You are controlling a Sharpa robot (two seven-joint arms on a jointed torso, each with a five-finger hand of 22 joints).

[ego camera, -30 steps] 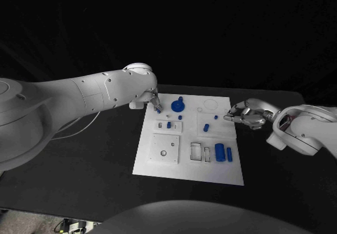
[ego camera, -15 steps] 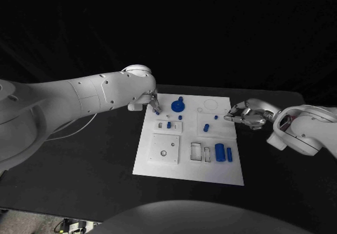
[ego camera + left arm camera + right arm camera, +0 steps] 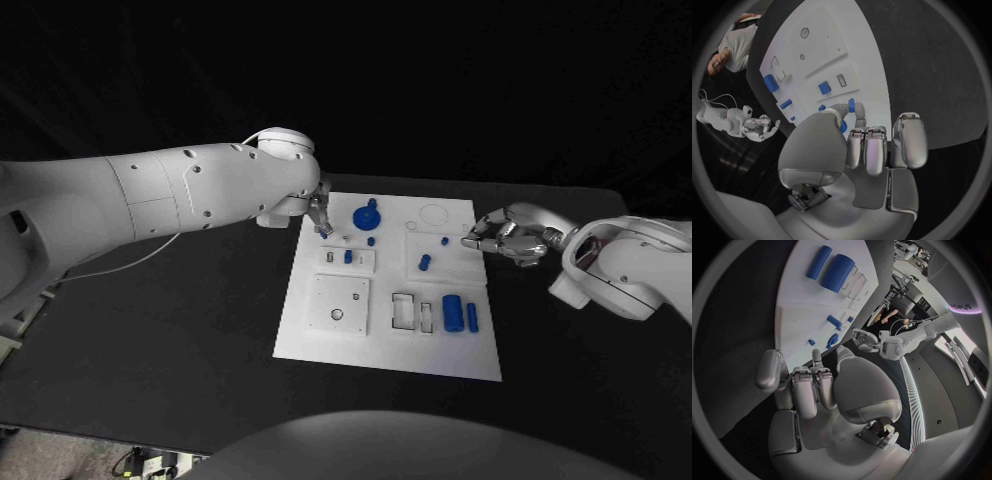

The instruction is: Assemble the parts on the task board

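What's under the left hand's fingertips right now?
The left hand pinches a small blue part over the task board's far left corner. The board surface beneath is clear.

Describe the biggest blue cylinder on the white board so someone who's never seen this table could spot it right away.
Start at the white task board in the middle of the black table and go to its near right corner. Beside two empty rectangular slots lies the big blue cylinder. It is far thicker than the slim blue rod on its right, and larger than every other blue part.

Robotics lab, black table (image 3: pixel 173 330), task board (image 3: pixel 454 360)
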